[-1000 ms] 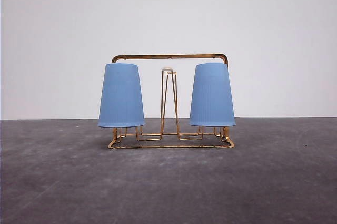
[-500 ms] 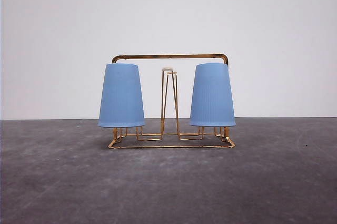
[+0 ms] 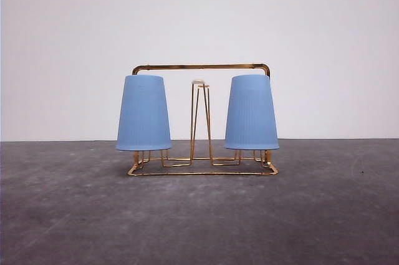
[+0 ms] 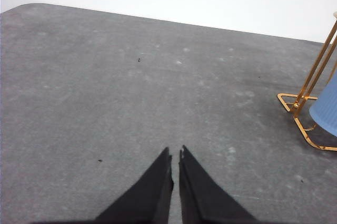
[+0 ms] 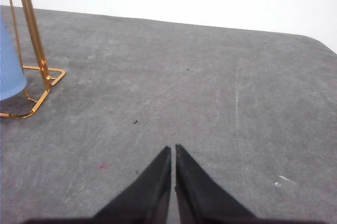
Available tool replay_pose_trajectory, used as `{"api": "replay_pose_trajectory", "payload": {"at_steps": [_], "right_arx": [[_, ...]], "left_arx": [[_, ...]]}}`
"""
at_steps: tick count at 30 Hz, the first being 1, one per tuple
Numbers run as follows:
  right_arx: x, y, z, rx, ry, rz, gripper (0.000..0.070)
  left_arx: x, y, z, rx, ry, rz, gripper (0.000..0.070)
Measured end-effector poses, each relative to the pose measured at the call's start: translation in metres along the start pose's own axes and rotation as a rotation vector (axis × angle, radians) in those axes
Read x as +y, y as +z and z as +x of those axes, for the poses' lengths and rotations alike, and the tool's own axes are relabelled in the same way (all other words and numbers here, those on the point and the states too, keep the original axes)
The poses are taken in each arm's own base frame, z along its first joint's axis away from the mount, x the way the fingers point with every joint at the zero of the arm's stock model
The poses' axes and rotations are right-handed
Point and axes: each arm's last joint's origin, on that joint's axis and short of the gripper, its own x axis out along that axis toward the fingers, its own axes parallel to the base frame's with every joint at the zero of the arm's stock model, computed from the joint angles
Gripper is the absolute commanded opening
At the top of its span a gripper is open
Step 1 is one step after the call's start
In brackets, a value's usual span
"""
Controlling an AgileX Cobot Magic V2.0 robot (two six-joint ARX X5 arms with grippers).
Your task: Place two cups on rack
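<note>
Two blue cups (image 3: 144,113) (image 3: 251,113) upside down on gold rack (image 3: 201,67), middle peg (image 3: 199,82) bare. Left claw (image 4: 175,153) and right claw (image 5: 173,148) pinched closed, holding nothing, low over grey surface (image 3: 199,221).

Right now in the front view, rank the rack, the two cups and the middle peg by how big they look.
1. The rack: widest and tallest.
2. The left cup and the right cup: they look the same size, so no ranking between them.
3. The middle peg: about as tall as a cup, far thinner.
</note>
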Motion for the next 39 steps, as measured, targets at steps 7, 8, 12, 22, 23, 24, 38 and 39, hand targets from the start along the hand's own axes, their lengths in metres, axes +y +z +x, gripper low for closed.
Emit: {"api": "replay_pose_trajectory", "payload": {"at_steps": [7, 8, 12, 22, 23, 24, 38, 39], "right_arx": [[0.0, 0.0, 0.0, 0.0, 0.0, 0.0, 0.0012], [0.0, 0.0, 0.0, 0.0, 0.0, 0.0, 0.0012], [0.0, 0.0, 0.0, 0.0, 0.0, 0.0, 0.0011], [0.0, 0.0, 0.0, 0.0, 0.0, 0.0, 0.0012], [0.0, 0.0, 0.0, 0.0, 0.0, 0.0, 0.0012], [0.0, 0.0, 0.0, 0.0, 0.0, 0.0, 0.0012], [0.0, 0.0, 0.0, 0.0, 0.0, 0.0, 0.0011], [0.0, 0.0, 0.0, 0.0, 0.0, 0.0, 0.0012]], "left_arx": [[0.0, 0.0, 0.0, 0.0, 0.0, 0.0, 0.0003], [0.0, 0.0, 0.0, 0.0, 0.0, 0.0, 0.0003], [0.0, 0.0, 0.0, 0.0, 0.0, 0.0, 0.0003], [0.0, 0.0, 0.0, 0.0, 0.0, 0.0, 0.0003], [0.0, 0.0, 0.0, 0.0, 0.0, 0.0, 0.0003], [0.0, 0.0, 0.0, 0.0, 0.0, 0.0, 0.0003], [0.0, 0.0, 0.0, 0.0, 0.0, 0.0, 0.0003], [0.0, 0.0, 0.0, 0.0, 0.0, 0.0, 0.0003]]}}
